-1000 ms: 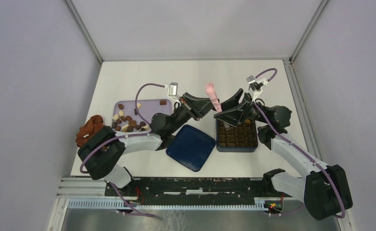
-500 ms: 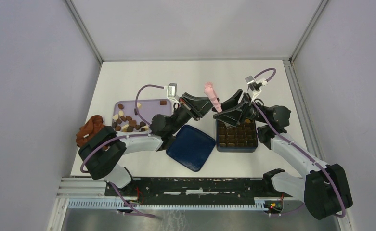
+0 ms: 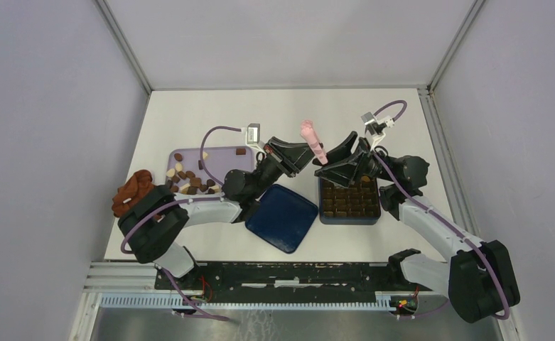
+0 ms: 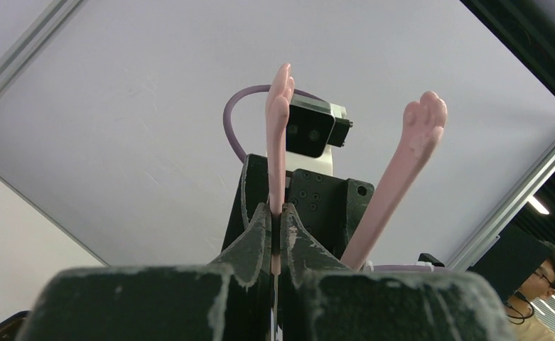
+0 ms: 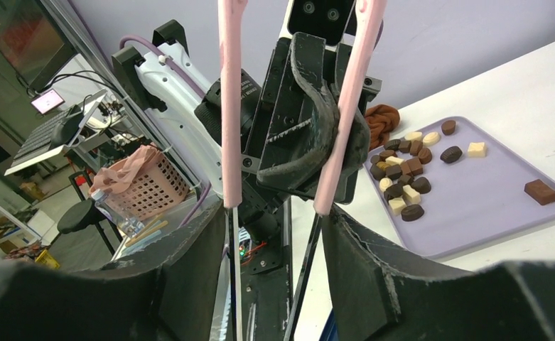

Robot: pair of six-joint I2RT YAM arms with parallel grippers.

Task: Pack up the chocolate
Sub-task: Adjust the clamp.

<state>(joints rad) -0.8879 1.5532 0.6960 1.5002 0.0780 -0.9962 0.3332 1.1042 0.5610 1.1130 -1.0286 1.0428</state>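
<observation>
- A white table [image 3: 189,114] is enclosed by plain grey walls; every place below is given from the blue lid [image 3: 283,217] lying flat near the table's middle.
- Well left of the lid, a reddish-brown cloth [image 3: 133,190] is bunched at the table's edge.
- Just left of the lid and beyond it, the lilac tray [image 3: 221,150] is seen. The loose chocolate [image 3: 189,182] is clustered at its left end, with one brown piece apart at its far right.
- Beyond the lid's far right corner, the left gripper [image 4: 276,220] is clamped on one arm of the pink tongs [image 3: 313,141]. The tongs are held upright, spread, with nothing pinched.
- The right gripper [image 5: 278,217] is set around both arms from outside, without pressing them together.
- Just right of the lid, the compartment box [image 3: 349,219] is seen, with most cells empty.
- Since a second ago hardly anything has been moved. The handover is judged unfinished, and no piece has been carried across.
</observation>
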